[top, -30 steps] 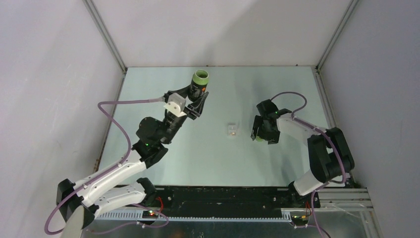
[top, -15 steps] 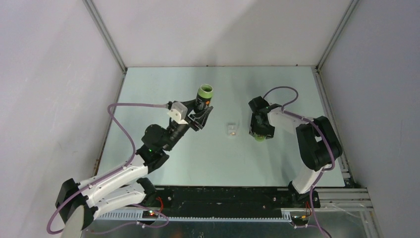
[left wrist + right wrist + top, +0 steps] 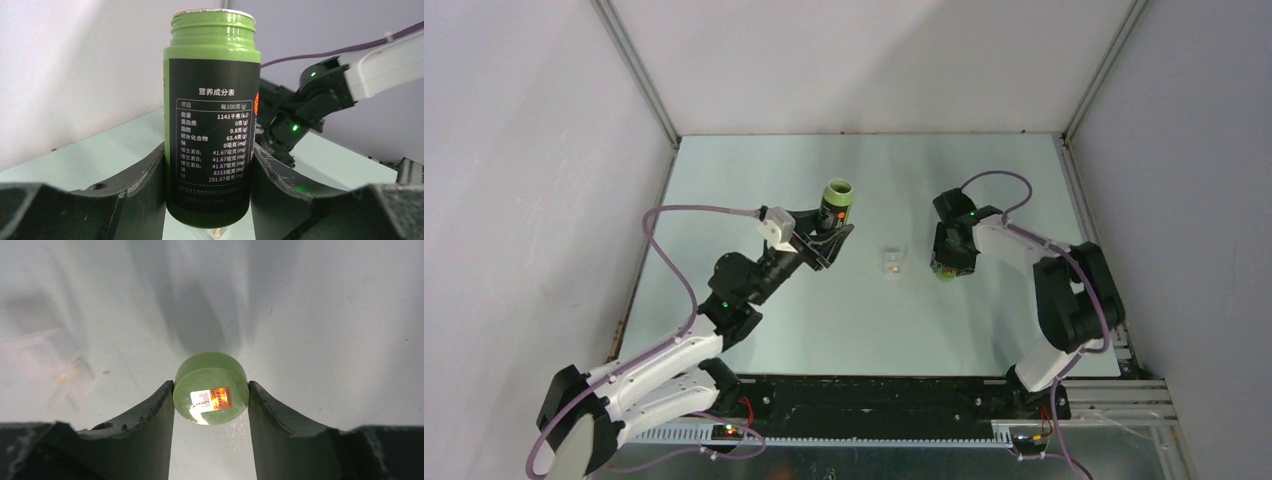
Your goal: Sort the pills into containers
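My left gripper (image 3: 829, 232) is shut on the green bottle (image 3: 835, 203), holding it upright and off the table, left of the clear two-compartment container (image 3: 892, 261). In the left wrist view the bottle (image 3: 212, 125) fills the gap between my fingers (image 3: 135, 185), and its mouth is uncapped. My right gripper (image 3: 946, 266) is shut on the green cap (image 3: 211, 388), low over the table just right of the container. The right wrist view shows the container (image 3: 45, 357) with an orange pill (image 3: 62, 376) in it. The bottle's contents are hidden.
A metal frame with grey walls borders the pale green table (image 3: 844, 320) at the back and both sides. A small brown speck (image 3: 106, 372) lies on the table between the container and the cap. The right arm (image 3: 320, 95) shows behind the bottle.
My left gripper has lowered the bottle, still well above the table. My right gripper has closed on the cap near the same spot while its arm shifted.
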